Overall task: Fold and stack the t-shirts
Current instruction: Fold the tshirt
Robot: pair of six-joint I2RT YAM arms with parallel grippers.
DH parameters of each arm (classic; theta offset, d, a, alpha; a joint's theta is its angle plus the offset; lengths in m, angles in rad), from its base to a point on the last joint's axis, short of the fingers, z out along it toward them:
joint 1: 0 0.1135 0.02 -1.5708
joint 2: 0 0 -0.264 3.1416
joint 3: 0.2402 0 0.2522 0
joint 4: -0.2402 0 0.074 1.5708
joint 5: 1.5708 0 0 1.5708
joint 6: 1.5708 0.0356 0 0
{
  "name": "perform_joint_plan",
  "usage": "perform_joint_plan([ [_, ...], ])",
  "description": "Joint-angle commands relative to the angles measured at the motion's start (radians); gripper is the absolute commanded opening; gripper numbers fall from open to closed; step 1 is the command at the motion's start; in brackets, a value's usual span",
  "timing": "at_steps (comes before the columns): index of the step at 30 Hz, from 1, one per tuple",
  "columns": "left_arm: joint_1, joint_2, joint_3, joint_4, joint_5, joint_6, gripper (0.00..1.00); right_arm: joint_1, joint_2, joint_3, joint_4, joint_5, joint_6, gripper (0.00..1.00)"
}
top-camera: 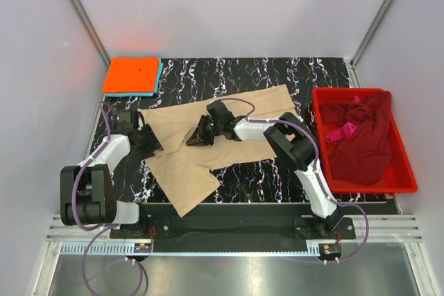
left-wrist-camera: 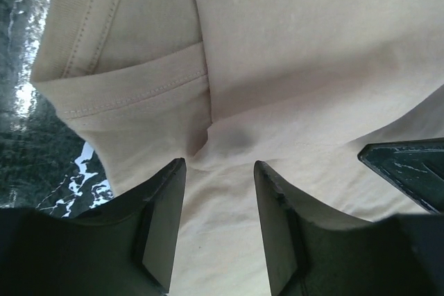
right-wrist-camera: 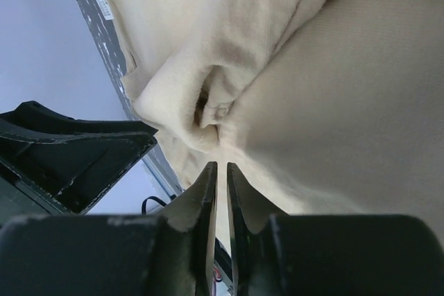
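Observation:
A large tan t-shirt (top-camera: 239,109) lies spread and partly folded across the black marbled table (top-camera: 291,74). My left gripper (top-camera: 154,145) is low over the shirt's left edge, open, with tan cloth (left-wrist-camera: 277,67) under its jaws and nothing pinched between them (left-wrist-camera: 218,164). My right gripper (top-camera: 193,141) sits on the middle of the shirt. Its jaws (right-wrist-camera: 222,166) stand a narrow slit apart, and a puckered fold of the cloth (right-wrist-camera: 201,112) lies just beyond the tips. A folded orange t-shirt (top-camera: 130,74) lies on a light blue one (top-camera: 159,77) at the back left.
A red plastic bin (top-camera: 409,171) stands at the right with a maroon t-shirt (top-camera: 364,150) and a pink one (top-camera: 341,132) crumpled inside. Grey walls close in the table on three sides. The arms' bases sit on the rail at the near edge.

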Motion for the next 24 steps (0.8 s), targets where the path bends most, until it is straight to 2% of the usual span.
perform_joint_plan([
  [1, 0.004, -0.007, -0.007, 0.082, 0.052, 0.017, 0.49, 0.001, 0.013, 0.031, 0.020, -0.015, 0.000, 0.18],
  [3, 0.004, -0.005, -0.009, 0.085, 0.058, 0.014, 0.48, 0.001, 0.023, 0.046, 0.014, -0.010, -0.001, 0.25],
  [6, 0.007, -0.002, -0.006, 0.091, 0.067, 0.006, 0.31, 0.001, 0.039, 0.063, 0.011, -0.001, 0.005, 0.31],
  [7, 0.007, -0.007, -0.006, 0.094, 0.061, 0.003, 0.21, 0.001, 0.045, 0.070, 0.009, -0.001, 0.006, 0.31],
  [8, 0.007, -0.022, -0.003, 0.094, 0.055, -0.002, 0.19, 0.001, 0.052, 0.086, 0.006, 0.000, 0.008, 0.31],
  [18, 0.009, -0.053, 0.027, 0.076, 0.035, -0.009, 0.08, -0.001, 0.083, 0.152, -0.035, 0.019, 0.037, 0.28],
  [20, 0.009, -0.051, 0.027, 0.076, 0.034, -0.009, 0.07, -0.001, 0.085, 0.155, -0.035, 0.025, 0.037, 0.27],
  [22, 0.009, -0.053, 0.024, 0.060, 0.023, -0.009, 0.13, 0.001, 0.085, 0.159, -0.051, 0.039, 0.034, 0.26],
  [23, 0.009, -0.057, 0.021, 0.054, 0.017, -0.011, 0.22, -0.002, 0.088, 0.163, -0.057, 0.040, 0.036, 0.26],
  [24, 0.009, -0.062, 0.014, 0.053, 0.009, -0.016, 0.35, -0.002, 0.086, 0.166, -0.060, 0.046, 0.034, 0.26],
])
